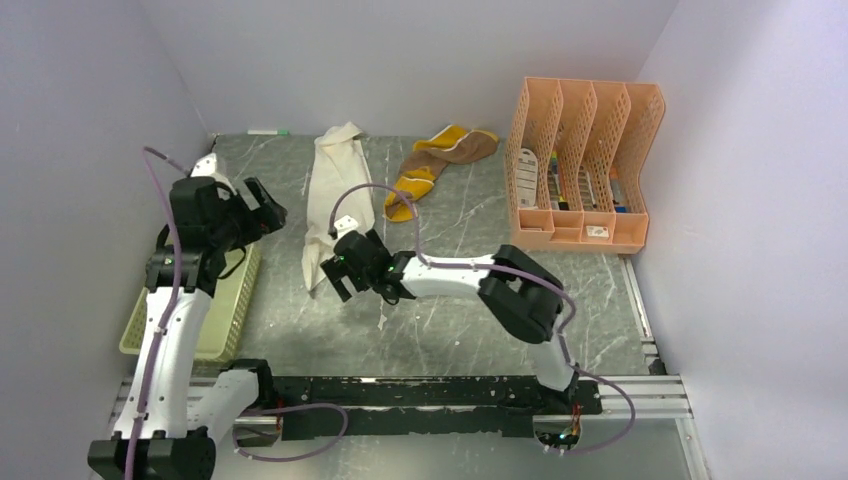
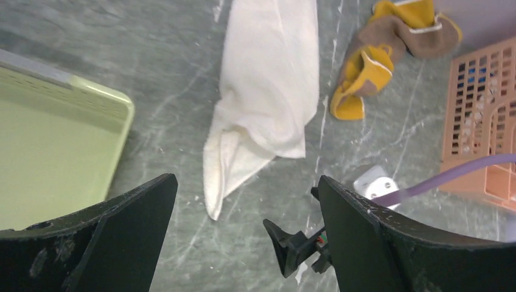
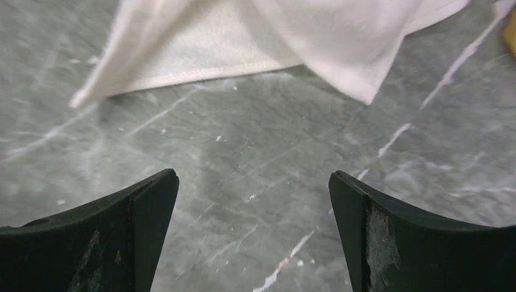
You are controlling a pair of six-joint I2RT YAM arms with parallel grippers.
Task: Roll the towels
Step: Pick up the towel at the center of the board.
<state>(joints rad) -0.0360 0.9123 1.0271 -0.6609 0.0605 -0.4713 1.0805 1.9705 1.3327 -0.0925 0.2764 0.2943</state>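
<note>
Neither the cream-white cloth towel (image 1: 335, 195) nor the crumpled brown, yellow-edged towel (image 1: 445, 160) is rolled yet; the left gripper (image 2: 246, 185) and right gripper (image 3: 252, 182) are open, empty.

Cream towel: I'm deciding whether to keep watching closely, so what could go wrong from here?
1. The cream towel lies bunched in a long strip, not flat, so a roll may come out lopsided.
2. The open right hand sits by its near corner; it might pinch only one layer and drag the cloth.
3. The right arm's purple cable loops over the towel and could brush it.
</note>
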